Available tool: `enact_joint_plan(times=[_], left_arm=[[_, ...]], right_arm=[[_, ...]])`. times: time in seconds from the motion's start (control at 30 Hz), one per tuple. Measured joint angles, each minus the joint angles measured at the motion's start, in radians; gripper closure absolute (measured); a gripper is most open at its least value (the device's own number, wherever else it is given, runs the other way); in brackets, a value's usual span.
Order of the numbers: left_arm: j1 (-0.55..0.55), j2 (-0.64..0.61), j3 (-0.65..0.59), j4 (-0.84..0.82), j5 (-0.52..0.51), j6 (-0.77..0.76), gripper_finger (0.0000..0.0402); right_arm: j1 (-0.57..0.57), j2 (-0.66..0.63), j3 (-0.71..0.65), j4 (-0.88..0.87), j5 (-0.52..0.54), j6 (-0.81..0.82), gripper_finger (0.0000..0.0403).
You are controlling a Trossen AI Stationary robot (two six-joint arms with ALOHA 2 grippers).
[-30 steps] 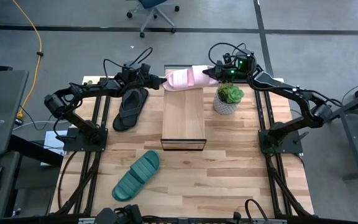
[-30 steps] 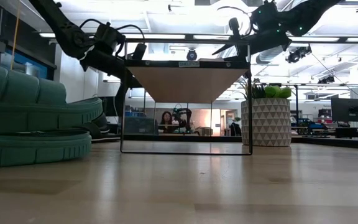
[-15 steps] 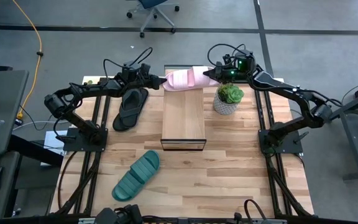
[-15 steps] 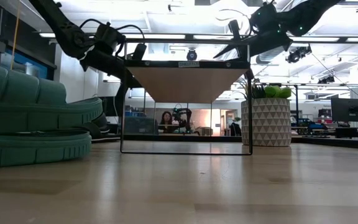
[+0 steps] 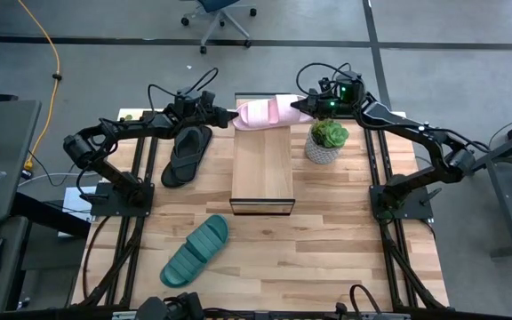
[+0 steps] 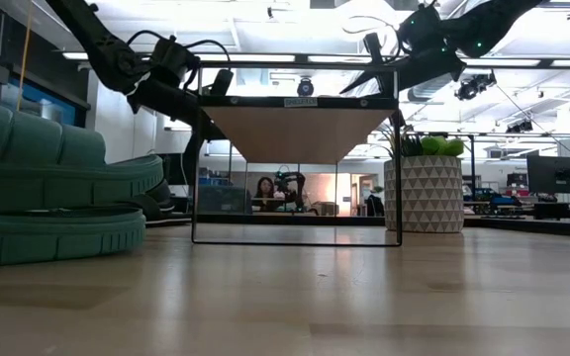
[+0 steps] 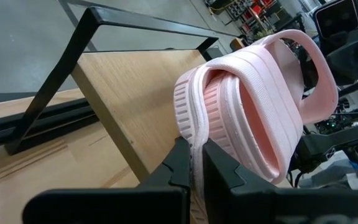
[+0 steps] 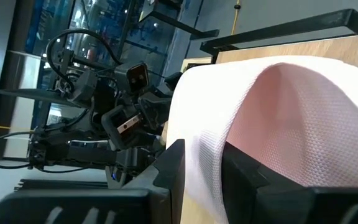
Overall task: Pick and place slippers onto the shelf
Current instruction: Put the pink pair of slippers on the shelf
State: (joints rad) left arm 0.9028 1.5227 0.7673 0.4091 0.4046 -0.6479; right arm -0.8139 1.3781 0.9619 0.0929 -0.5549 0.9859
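Note:
The pale pink slide [image 5: 267, 113] hangs between both grippers over the far end of the shelf [image 5: 262, 173], a light plank on a black frame. My left gripper [image 5: 236, 116] is shut on its left end and my right gripper [image 5: 297, 105] on its right end. The left wrist view shows the slide [image 7: 253, 106] about level above the plank [image 7: 142, 93]. I cannot tell whether it touches the plank. The black flip-flop [image 5: 188, 153] lies flat left of the shelf. The teal ribbed slide [image 5: 195, 252] lies flat near the front. My left gripper pinches the pink slide's ribbed sole edge [image 7: 197, 146] between its two fingers [image 7: 180, 163], coming level from the table's left. The slide reaches out about level beyond the fingers. My right gripper pinches the slide's other end [image 8: 204, 155] between its two fingers [image 8: 169, 165], coming level from the table's right.
A potted green plant [image 5: 327, 140] in a white patterned pot stands just right of the shelf's far end, below my right arm. Bare wooden tabletop [image 5: 327, 249] lies in front of the shelf. In the low view the teal slide [image 6: 47, 188] fills the left side.

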Motion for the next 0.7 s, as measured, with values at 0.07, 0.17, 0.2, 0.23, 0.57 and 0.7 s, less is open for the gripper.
enact_joint_plan(times=[0.07,0.17,0.2,0.23,0.57,0.7], left_arm=[[0.000,0.000,0.000,-0.001,0.000,0.000,0.0398],[0.000,0.000,0.000,-0.009,0.000,0.006,0.0398],[0.000,0.000,0.000,-0.016,0.000,0.012,0.0398],[0.000,0.000,0.000,-0.024,0.000,0.013,0.0398],[0.000,0.000,-0.001,-0.016,0.003,0.015,0.0398],[0.000,0.000,-0.001,-0.016,0.001,0.015,0.0398]], right_arm=[[0.000,0.000,0.001,-0.001,0.000,-0.003,0.0329],[0.000,0.000,0.044,-0.100,0.017,-0.058,0.0329],[0.000,0.000,0.073,-0.157,0.031,-0.095,0.0329],[0.000,0.000,0.101,-0.210,0.039,-0.129,0.0329],[-0.034,-0.001,0.269,-0.475,0.092,-0.281,0.0329],[-0.032,-0.001,0.326,-0.546,0.117,-0.337,0.0329]])
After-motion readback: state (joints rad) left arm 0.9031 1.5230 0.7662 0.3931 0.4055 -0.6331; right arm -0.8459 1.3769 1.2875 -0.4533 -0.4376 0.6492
